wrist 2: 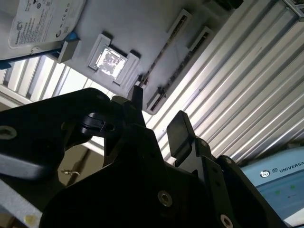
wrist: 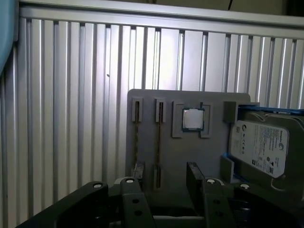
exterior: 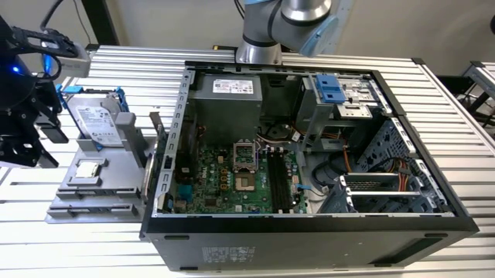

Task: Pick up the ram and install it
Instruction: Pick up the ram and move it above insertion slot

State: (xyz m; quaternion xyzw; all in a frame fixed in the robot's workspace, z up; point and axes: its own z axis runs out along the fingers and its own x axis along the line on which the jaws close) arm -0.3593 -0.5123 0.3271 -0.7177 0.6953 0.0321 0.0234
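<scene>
Seen edge-on, the ram (wrist: 159, 137) is a thin stick standing in a slot of the grey holder (wrist: 190, 156), with a second stick (wrist: 137, 135) in the slot beside it. In the second wrist view the same two sticks (wrist 2: 164, 50) run side by side. My black gripper (wrist: 165, 178) hovers over the holder's near end, open and holding nothing. One stick lines up with the gap between my fingers (wrist: 192, 173). In the exterior view my gripper (exterior: 45, 145) hangs at the far left, beside the holder (exterior: 101, 191).
The holder also carries a square silver processor chip (wrist: 192, 118) and a hard drive (wrist: 259, 145) in a blue bracket. An open computer case (exterior: 309, 223) lies at the exterior view's right of the holder, its green motherboard (exterior: 224, 174) and dark memory slots (exterior: 279, 174) exposed. Ribbed aluminium table (wrist: 71, 95) all around.
</scene>
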